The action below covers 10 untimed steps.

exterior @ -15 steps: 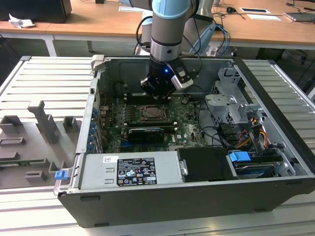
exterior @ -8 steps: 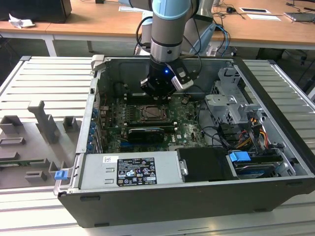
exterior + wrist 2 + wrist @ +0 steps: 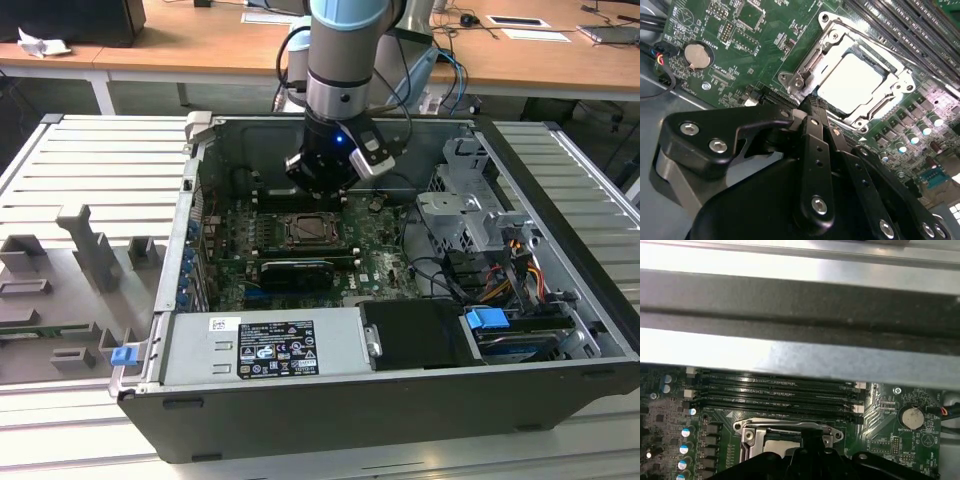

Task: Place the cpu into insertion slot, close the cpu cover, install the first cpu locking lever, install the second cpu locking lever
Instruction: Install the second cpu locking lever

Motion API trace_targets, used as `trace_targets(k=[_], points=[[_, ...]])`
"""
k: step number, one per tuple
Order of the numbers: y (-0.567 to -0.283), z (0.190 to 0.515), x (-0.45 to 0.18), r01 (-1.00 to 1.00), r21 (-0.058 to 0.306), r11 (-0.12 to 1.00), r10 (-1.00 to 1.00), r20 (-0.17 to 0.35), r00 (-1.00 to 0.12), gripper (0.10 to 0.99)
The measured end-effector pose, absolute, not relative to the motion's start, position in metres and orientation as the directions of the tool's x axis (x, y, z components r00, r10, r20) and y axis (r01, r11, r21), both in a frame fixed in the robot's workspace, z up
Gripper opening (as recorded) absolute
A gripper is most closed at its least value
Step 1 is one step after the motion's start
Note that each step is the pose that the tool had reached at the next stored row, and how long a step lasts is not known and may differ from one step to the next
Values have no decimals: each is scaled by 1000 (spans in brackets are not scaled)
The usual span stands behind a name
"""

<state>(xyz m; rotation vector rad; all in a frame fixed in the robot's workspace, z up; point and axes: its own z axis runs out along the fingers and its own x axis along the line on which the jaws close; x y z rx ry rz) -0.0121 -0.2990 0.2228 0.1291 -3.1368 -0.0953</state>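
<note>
With the chip (image 3: pixel 856 82) seen seated under the cover (image 3: pixel 837 47), the gripper (image 3: pixel 810 102), jaws together, is best pressed squarely at the socket's (image 3: pixel 805 75) back edge.

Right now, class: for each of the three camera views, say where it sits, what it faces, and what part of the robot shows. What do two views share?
Exterior view: off the arm, above the open computer case, facing down; the arm and gripper show.
Second wrist view: on the arm, facing the cpu beneath the cpu cover; black gripper links show.
First wrist view: on the arm, facing the memory slots.
Both wrist views share the coin battery.
</note>
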Motion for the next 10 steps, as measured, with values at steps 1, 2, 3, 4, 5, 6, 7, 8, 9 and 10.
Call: trace_targets(k=[1, 2, 3, 4, 5, 6, 7, 8, 9, 10], points=[[-300, 223, -12, -82, 61, 995, -82, -2, -997, 106], [-302, 222, -12, -82, 61, 995, -82, -2, -997, 106], [-303, 222, -12, -82, 61, 995, -82, -2, -997, 106], [-306, 222, -12, -82, 61, 995, -82, -2, -997, 106], [-307, 222, -12, -82, 61, 995, -82, -2, -997, 106], [-308, 222, -12, -82, 61, 995, -82, -2, -997, 106], [-309, 222, -12, -82, 61, 995, -82, -2, -997, 106], [-309, 223, -12, -82, 60, 995, -82, -2, -997, 106], [-310, 225, -12, -82, 61, 995, -82, -2, -997, 106], [-310, 227, -12, -82, 61, 995, -82, -2, -997, 106]])
